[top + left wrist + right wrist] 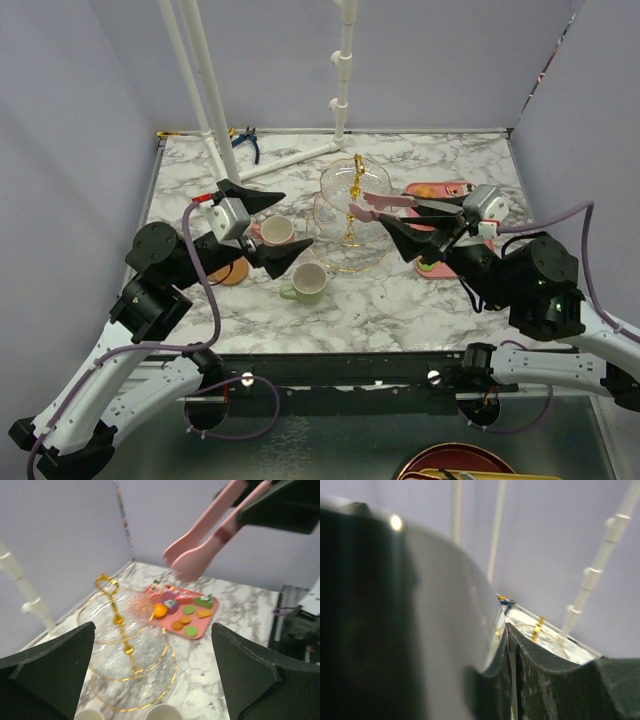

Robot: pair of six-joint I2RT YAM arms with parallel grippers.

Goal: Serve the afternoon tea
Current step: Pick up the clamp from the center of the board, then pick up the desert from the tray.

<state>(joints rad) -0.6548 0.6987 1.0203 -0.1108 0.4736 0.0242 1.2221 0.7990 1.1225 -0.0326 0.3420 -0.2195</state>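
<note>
Left jaws wide, right jaws clamping pink tongs (195,562), macarons (190,630) distinct only from left wrist.

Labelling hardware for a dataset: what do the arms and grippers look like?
The left arm and right arm have white lower links, black round joints and a lilac cable each. The left gripper and right gripper have broad black wedge-shaped fingers on grey-white wrist blocks.

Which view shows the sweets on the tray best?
Left wrist view: the sweets lie unobstructed on the tray. The top view shows only an orange one; the right arm and tongs hide the rest. The right wrist view shows none.
</note>
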